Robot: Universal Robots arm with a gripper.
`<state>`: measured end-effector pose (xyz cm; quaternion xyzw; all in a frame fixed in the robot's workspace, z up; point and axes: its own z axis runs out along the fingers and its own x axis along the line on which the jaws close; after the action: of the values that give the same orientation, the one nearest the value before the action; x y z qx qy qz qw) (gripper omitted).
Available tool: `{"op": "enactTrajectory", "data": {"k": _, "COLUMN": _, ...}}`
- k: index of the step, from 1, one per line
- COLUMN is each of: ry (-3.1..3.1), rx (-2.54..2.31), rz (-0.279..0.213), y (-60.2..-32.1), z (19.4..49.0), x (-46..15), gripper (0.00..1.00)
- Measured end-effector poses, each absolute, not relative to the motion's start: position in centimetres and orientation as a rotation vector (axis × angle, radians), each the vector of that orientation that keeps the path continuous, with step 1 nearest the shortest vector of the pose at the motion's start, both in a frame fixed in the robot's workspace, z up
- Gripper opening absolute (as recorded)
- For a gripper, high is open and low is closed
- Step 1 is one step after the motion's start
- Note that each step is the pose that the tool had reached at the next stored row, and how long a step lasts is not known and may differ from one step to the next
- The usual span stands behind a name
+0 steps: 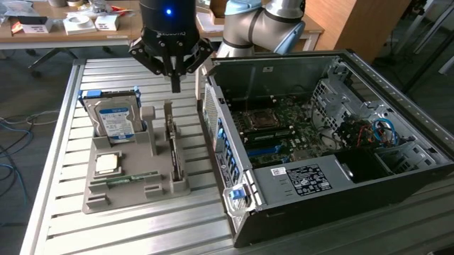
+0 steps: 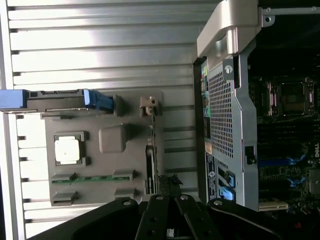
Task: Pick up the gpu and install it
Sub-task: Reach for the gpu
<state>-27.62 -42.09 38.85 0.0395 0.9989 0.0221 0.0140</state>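
The gpu (image 1: 172, 144) stands on its edge in a slot of the grey holder (image 1: 99, 199), a thin dark card with a silvery bracket at its far end. In the wrist view the gpu (image 2: 150, 161) is a narrow dark strip in the grey holder (image 2: 112, 140). My gripper (image 1: 176, 86) hangs above the holder's far end, over the card and apart from it. Its fingers are shut together with nothing between them. In the wrist view the gripper (image 2: 169, 200) points down near the card's end.
An open computer case (image 1: 298, 180) lies at the exterior view's right, its motherboard (image 1: 273, 125) exposed. The holder also carries a blue-labelled hard drive (image 1: 116, 121), a square processor (image 1: 106, 162) and a green RAM stick (image 1: 132, 178). All rest on a slatted metal table (image 1: 64, 106).
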Motion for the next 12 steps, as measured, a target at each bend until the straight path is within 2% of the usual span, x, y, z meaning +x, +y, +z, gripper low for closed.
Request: {"op": "enactTrajectory", "data": {"k": 12, "ry": 3.11, "rx": 0.123, "rz": 0.069, "y": -44.0, "z": 38.8, "x": -28.1, "gripper": 0.11}}
